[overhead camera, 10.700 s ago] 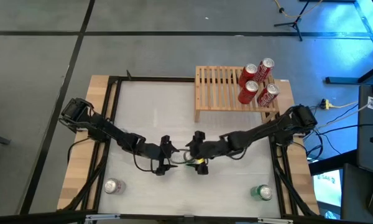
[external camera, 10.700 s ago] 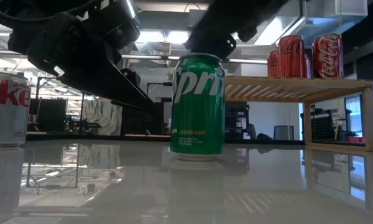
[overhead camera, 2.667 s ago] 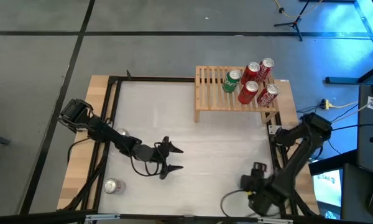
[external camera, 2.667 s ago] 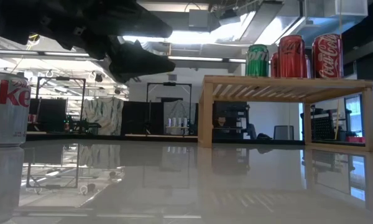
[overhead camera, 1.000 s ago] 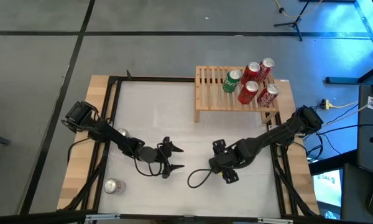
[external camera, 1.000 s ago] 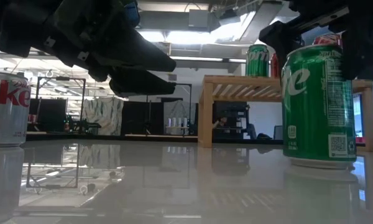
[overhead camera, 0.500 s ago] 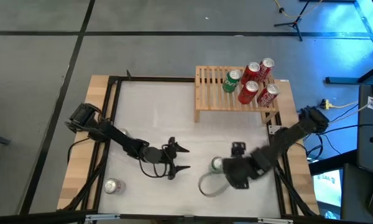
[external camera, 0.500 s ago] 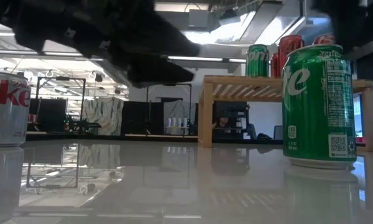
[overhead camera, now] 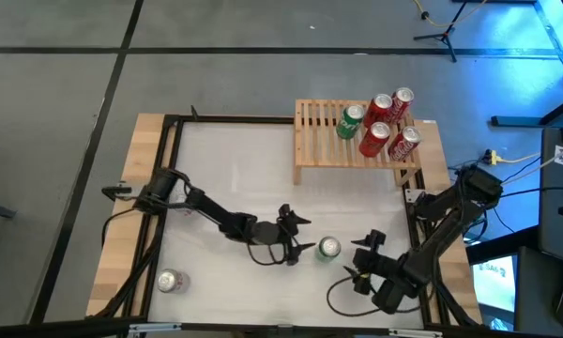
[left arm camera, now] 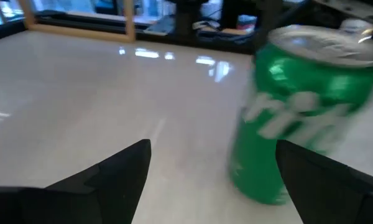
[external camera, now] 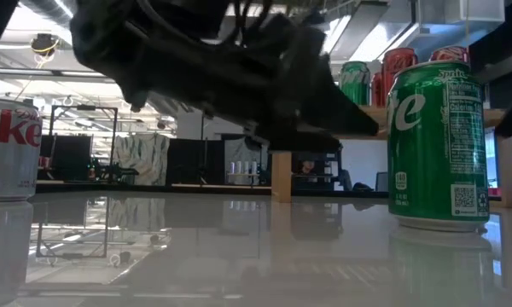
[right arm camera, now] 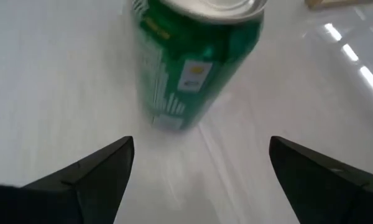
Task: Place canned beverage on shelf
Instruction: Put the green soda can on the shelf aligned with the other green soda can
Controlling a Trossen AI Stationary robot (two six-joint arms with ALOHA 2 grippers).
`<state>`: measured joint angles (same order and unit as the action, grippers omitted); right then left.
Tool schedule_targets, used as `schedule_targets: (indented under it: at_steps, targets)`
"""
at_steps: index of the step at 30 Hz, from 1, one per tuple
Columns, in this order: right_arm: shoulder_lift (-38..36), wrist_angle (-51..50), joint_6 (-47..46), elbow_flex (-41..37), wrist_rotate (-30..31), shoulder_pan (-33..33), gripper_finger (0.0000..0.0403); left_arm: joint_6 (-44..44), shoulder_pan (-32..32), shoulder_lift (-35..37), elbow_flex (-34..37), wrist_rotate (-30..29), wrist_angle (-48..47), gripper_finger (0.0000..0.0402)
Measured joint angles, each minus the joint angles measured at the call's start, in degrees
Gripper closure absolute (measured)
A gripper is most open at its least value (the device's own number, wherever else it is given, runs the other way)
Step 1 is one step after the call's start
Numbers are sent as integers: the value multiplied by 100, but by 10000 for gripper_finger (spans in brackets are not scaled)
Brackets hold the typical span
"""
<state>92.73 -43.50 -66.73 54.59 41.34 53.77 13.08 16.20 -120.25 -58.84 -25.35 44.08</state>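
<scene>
Standing free mid-table, green can: right gripper is coming down, fingers spread; left gripper, spread, beside it.

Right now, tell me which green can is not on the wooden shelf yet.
The green Sprite can standing on the white table, between the open left gripper and open right gripper; the other green can stands on the slatted wooden shelf.
</scene>
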Motion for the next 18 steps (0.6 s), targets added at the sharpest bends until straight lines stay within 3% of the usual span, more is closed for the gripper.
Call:
schedule_targets:
  at_steps: [6, 11, 18]
  targets:
    - [0, 1152, 247, -505, 435, -281, 36, 116, -227, -141, -135, -450, 30, 67]
    - [0, 1381, 483, -572, 711, -440, 36, 173, -275, -138, -136, 35, 245, 67]
    - [0, 1309, 720, -571, 541, -539, 36, 158, -104, -131, -143, 266, 180, 67]
